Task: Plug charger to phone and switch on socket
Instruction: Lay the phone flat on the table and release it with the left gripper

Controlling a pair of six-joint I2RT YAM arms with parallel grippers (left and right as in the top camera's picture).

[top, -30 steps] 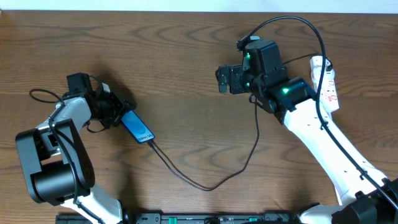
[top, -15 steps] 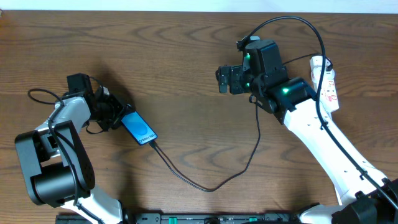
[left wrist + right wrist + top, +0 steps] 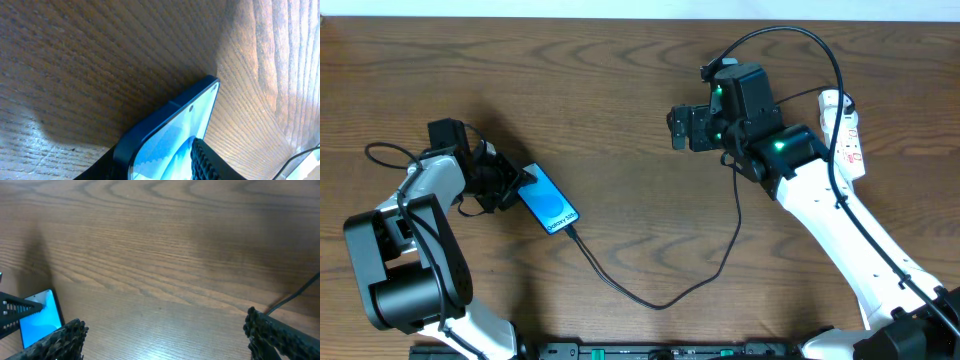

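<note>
The phone [image 3: 550, 203], with a bright blue screen, lies on the table at the left. It also shows in the left wrist view [image 3: 172, 132] and the right wrist view [image 3: 39, 320]. My left gripper [image 3: 513, 182] is partly open at the phone's upper-left end, with one ribbed finger across the screen [image 3: 160, 167]. The thin black charger cable [image 3: 660, 303] meets the phone's lower-right end and loops right, running up under the right arm. The white socket strip [image 3: 847, 130] lies at the far right, partly behind that arm. My right gripper [image 3: 680, 128] is open and empty [image 3: 162, 335] above bare table.
The wooden table [image 3: 620, 90] runs to a pale back edge. A thick black arm cable [image 3: 790, 32] arcs over the right arm toward the strip. The charger cable shows at the right of the right wrist view [image 3: 295, 297].
The phone has shifted a little to the right in the left gripper and turned flatter, showing more of its screen. The right arm has not moved.
</note>
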